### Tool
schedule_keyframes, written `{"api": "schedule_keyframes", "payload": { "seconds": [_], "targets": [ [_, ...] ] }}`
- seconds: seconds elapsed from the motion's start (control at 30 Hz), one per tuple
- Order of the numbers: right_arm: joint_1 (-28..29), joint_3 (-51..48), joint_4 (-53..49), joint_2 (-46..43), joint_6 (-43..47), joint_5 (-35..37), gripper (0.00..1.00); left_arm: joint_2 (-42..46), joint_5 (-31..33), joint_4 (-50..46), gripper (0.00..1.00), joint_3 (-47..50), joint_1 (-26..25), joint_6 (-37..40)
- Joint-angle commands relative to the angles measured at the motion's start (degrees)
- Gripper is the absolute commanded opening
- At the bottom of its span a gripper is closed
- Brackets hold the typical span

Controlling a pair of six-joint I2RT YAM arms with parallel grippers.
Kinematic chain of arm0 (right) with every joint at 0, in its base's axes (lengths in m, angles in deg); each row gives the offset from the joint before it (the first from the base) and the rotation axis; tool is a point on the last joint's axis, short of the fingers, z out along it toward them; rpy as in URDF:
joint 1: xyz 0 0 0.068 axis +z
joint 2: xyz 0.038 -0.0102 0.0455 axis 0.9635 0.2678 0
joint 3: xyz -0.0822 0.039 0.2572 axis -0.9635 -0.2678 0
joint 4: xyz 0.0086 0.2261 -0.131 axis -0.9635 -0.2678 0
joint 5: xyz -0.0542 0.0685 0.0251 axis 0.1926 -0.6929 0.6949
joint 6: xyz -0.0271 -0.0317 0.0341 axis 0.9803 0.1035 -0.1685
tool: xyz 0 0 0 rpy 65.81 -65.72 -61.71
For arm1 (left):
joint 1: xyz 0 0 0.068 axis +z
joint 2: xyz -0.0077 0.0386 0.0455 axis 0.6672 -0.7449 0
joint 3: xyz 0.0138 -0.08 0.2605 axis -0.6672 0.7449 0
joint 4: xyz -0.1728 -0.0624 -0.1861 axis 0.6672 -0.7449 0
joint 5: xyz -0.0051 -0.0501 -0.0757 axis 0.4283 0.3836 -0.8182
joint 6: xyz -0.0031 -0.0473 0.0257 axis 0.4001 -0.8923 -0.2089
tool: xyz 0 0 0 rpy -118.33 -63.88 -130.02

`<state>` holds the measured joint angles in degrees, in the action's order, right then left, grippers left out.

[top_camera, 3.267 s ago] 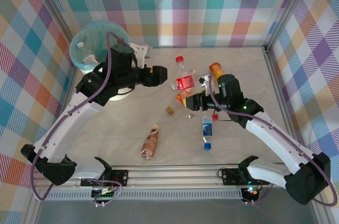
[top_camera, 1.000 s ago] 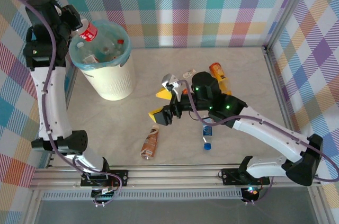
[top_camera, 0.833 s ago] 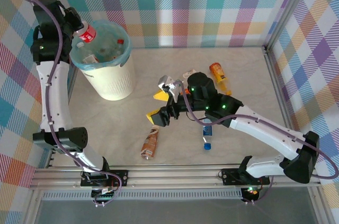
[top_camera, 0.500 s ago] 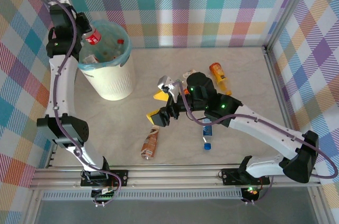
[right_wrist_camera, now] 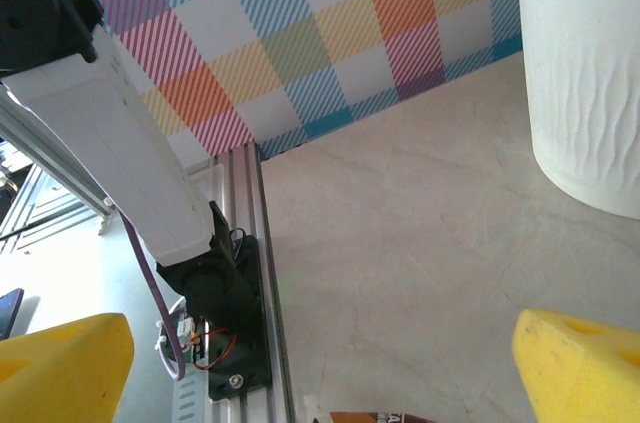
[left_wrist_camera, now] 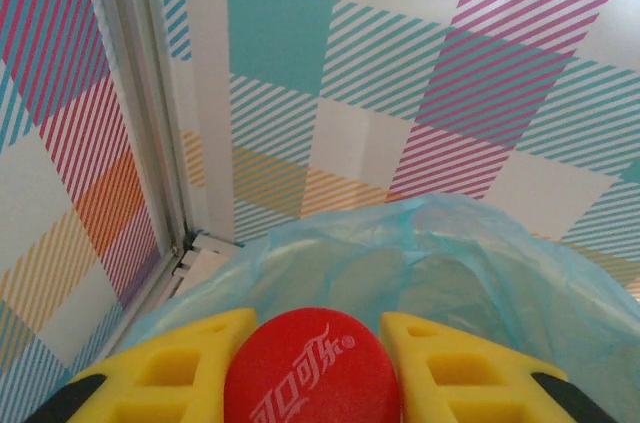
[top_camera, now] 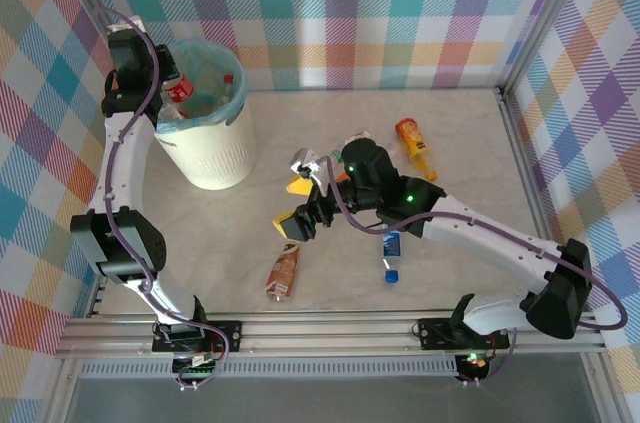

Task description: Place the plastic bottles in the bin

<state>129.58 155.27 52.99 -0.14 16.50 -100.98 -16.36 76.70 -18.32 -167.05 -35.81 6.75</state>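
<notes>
- The left hand (top_camera: 165, 78) is raised at the left rim of the bin (top_camera: 218, 158) and is clamped on a red-label bottle (top_camera: 180, 91).
- In the left wrist view, its yellow fingers (left_wrist_camera: 190, 368) sit on either side of that bottle's cap (left_wrist_camera: 310, 373), pressed against it. The cap is red with white lettering.
- The bin's pale teal bag (left_wrist_camera: 470, 263) opens just beyond the cap.
- The held bottle is over the bin's mouth, close to the left rim. I cannot tell whether it touches the bag.
- More bottles lie inside the bin, among them a red-capped one (top_camera: 229, 80) near the far right rim.
- The right hand (top_camera: 295, 205) hangs above the middle of the bench (top_camera: 200, 243), fingers wide apart and holding nothing.
- In the right wrist view, its two yellow pads (right_wrist_camera: 60, 363) sit at opposite lower corners with bare bench between them. The bin's white wall is at the upper right.
- A brown bottle (top_camera: 283, 271) lies on its side on the bench, just nearer the arm bases than the right hand.
- A blue-capped bottle (top_camera: 390, 255) lies on the bench, partly under the right arm.
- An orange bottle (top_camera: 412, 143) lies on the far right part of the bench, well apart from the bin.
</notes>
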Motion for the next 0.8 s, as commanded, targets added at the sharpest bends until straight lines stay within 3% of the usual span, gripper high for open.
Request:
{"api": "schedule_keyframes", "payload": {
  "seconds": [0.0, 0.1, 0.23, 0.43, 0.77],
  "targets": [
    [0.37, 1.34, -0.72, 0.34, 1.75, -1.80, 0.97, -1.70, -1.47, -6.43, 0.05, 2.66, -0.07, 1.13],
    [0.39, 1.19, -1.10, 0.18, 2.09, -1.52, 0.97, -2.07, 1.62, -8.38, 0.04, 1.49, 0.05, 0.35],
    [0.36, 1.00, -1.17, 0.04, 2.26, -1.12, 0.97, -3.47, 4.35, -15.39, 0.00, -3.27, 2.25, -7.77],
    [0.51, 1.26, -1.14, 0.09, 2.43, -1.61, 0.97, -3.57, -6.72, -17.81, 0.00, -9.27, 4.15, -14.20],
    [0.61, 1.01, -1.26, 0.43, 2.62, -1.99, 0.96, 1.13, -13.42, -17.73, 0.00, -14.09, 3.62, -17.10]
  ]
}}
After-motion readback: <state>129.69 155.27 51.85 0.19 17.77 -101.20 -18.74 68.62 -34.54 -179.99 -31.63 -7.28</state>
